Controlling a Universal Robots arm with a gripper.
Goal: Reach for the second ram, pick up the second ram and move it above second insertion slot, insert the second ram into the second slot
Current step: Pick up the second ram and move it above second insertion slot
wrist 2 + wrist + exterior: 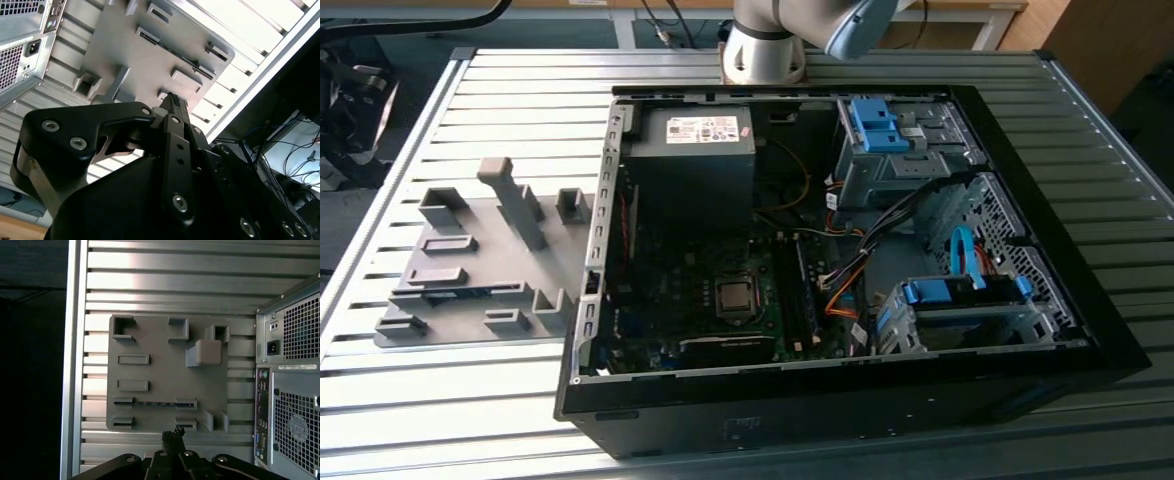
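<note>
The second ram (pixel 155 403) stands on edge in a long slot of the grey holder plate (pixel 160 375), showing as a thin dark strip. In the second wrist view the ram (pixel 181 58) is the same narrow strip on the plate. In the exterior view a bluish line marks the ram (pixel 464 291) on the plate at the exterior view's left. My gripper (pixel 173 433) hovers high above the plate's near edge, well apart from the ram, fingers together and holding nothing. In the second wrist view the gripper (pixel 172 101) appears side-on. The motherboard's ram slots (pixel 803 292) lie inside the open computer case (pixel 607 330).
The holder plate carries several raised blocks, one of them a tall post (pixel 515 200). The case's rear panel (pixel 292 390) rises right beside the plate. The arm's base (pixel 765 50) stands behind the case. A slatted metal table (pixel 520 90) carries everything, its edge (pixel 74 360) close to the plate.
</note>
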